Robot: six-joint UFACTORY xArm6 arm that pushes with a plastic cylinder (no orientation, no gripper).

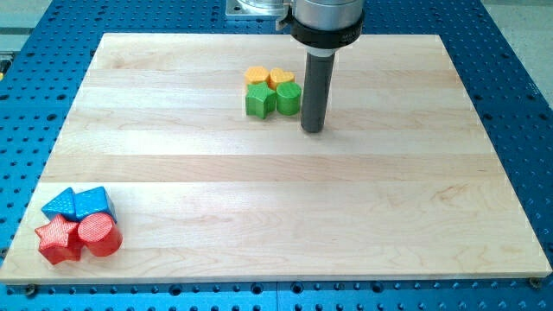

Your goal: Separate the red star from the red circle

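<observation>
The red star [56, 239] lies at the view's bottom left corner of the wooden board [276, 199]. The red circle [98, 235] touches it on its right side. Two blue blocks sit just above them: a blue triangle-like block [61, 204] and a blue cube-like block [92, 203]. My tip [312, 130] is far away, near the view's top centre, just to the right of the green blocks. It touches none of the red blocks.
A cluster of small blocks lies left of my tip: a green star [258, 101], a green circle [288, 98], a yellow hexagon [257, 76] and a yellow heart [280, 78]. A blue perforated table [510, 52] surrounds the board.
</observation>
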